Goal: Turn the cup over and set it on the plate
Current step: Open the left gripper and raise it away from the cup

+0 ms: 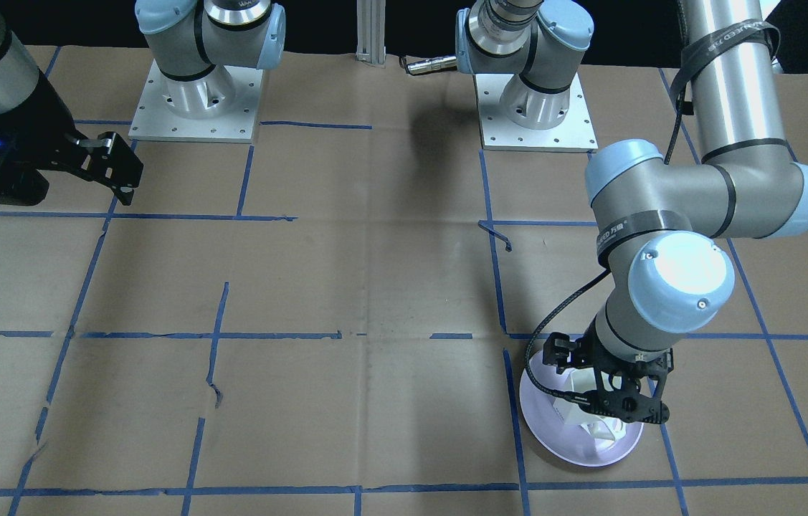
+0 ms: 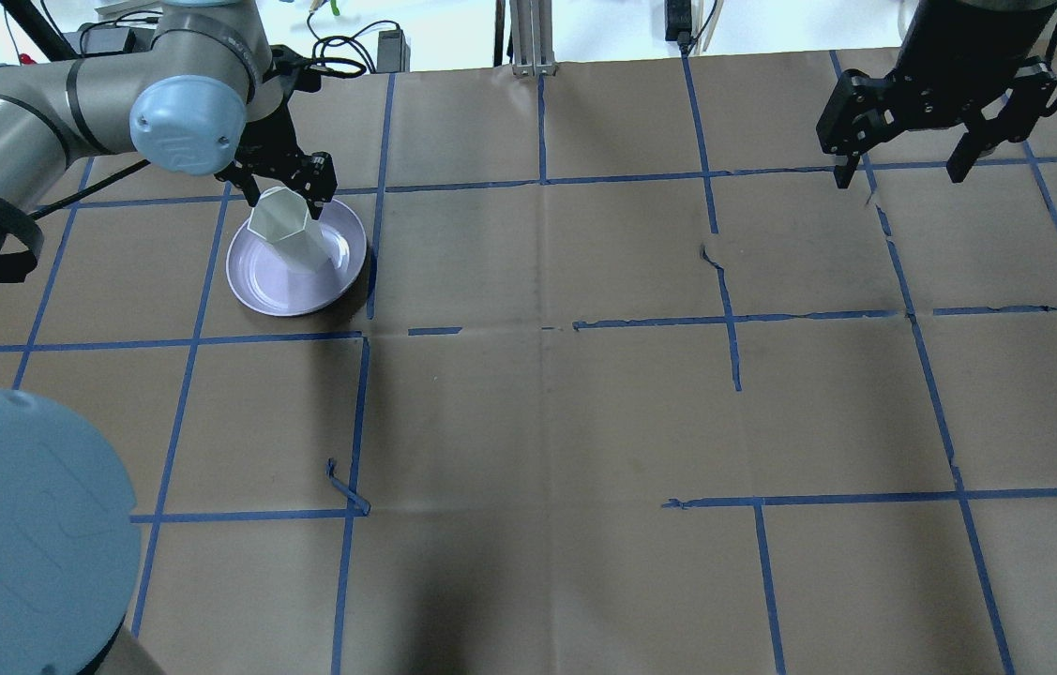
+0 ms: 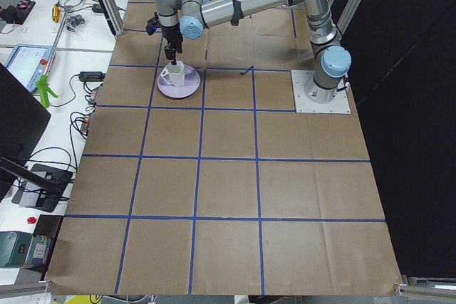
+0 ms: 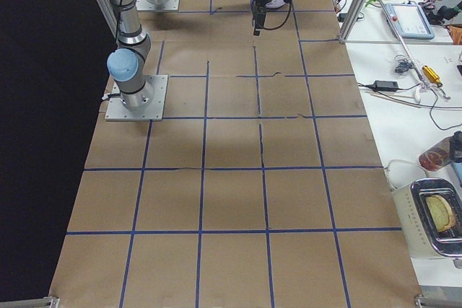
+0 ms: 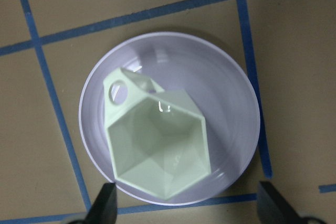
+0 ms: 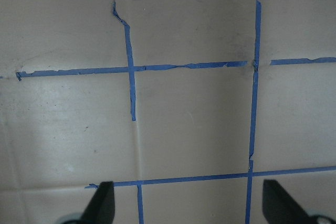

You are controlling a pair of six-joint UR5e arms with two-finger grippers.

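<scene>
The white faceted cup [image 5: 157,145] stands mouth up on the pale lavender plate [image 5: 220,77], its handle toward the wrist view's upper left. My left gripper [image 5: 189,205] is open just above it, with a fingertip on either side and neither pressing on the cup. In the overhead view the cup [image 2: 284,225] and plate [image 2: 265,281] lie at the far left under my left gripper [image 2: 284,186]. In the front view the cup [image 1: 583,408] sits on the plate [image 1: 554,430]. My right gripper [image 2: 903,173] is open and empty above the far right of the table.
Brown paper with a blue tape grid [image 2: 542,323] covers the table. Both arm bases [image 1: 536,107] stand on metal plates at the robot's side. A loose curl of tape [image 2: 345,487] sticks up near the left arm's base.
</scene>
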